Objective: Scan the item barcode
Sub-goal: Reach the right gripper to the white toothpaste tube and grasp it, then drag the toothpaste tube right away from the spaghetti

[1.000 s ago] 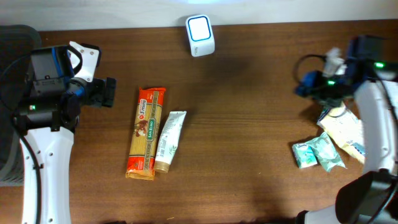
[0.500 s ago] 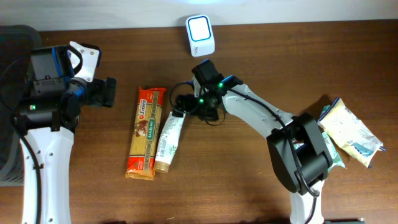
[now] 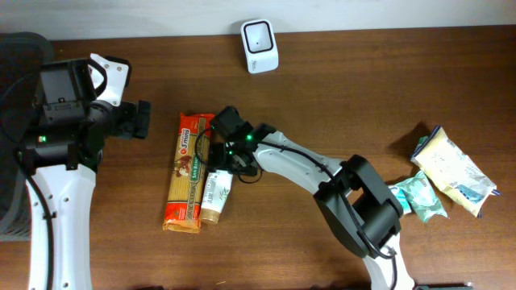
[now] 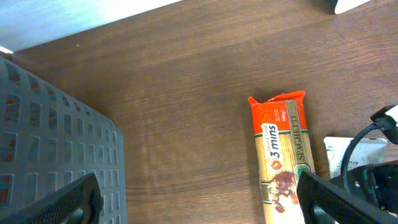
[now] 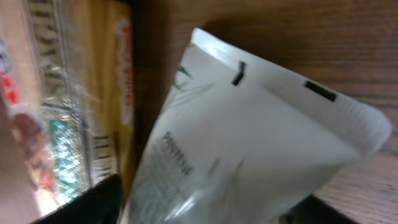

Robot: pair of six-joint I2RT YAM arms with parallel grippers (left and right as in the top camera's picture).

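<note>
The open left claw point(image 3: 143, 120) hangs over the table point(image 3: 322, 97), with one grey mesh basket point(image 4: 56, 155) on its left; the inside of the basket is not visible. The right claw point(image 3: 223, 151) straddles the flat end of the one white tube point(image 5: 249, 137); whether it grips the tube, I cannot tell. One spaghetti packet point(image 3: 188, 171) lies just beside this claw, one scanner point(image 3: 260, 36) beyond it.

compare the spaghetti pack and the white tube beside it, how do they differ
The spaghetti pack is orange; the tube is white with green print. The spaghetti pack is longer and wider than the tube. The spaghetti pack is rectangular; the tube tapers to a cap. Both lie flat, side by side.
</note>
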